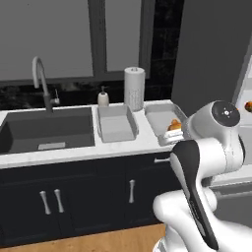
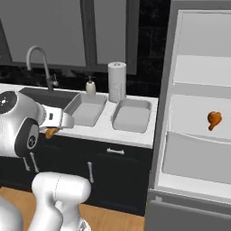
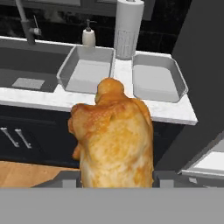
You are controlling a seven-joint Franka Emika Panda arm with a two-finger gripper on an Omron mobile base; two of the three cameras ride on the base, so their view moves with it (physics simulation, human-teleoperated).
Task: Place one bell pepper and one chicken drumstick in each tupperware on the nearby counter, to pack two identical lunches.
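My gripper (image 2: 53, 130) is shut on a golden-brown chicken drumstick (image 3: 114, 140), which looms large in the hand view and hides the fingertips. The held drumstick (image 2: 50, 132) hangs in front of the counter's (image 2: 103, 131) edge, low and left of the containers. Two empty grey tupperwares sit side by side on the counter: the left one (image 3: 85, 70) (image 1: 117, 124) and the right one (image 3: 157, 78) (image 2: 131, 115). Another drumstick (image 2: 214, 120) lies on a shelf of the open fridge. The bell pepper is out of view.
A dark sink (image 1: 47, 130) with a curved faucet (image 1: 42, 78) lies left of the containers. A soap dispenser (image 1: 103, 97) and a paper towel roll (image 1: 134, 87) stand behind them. The open fridge (image 2: 198, 149) stands at the right, black cabinets (image 1: 74, 197) below.
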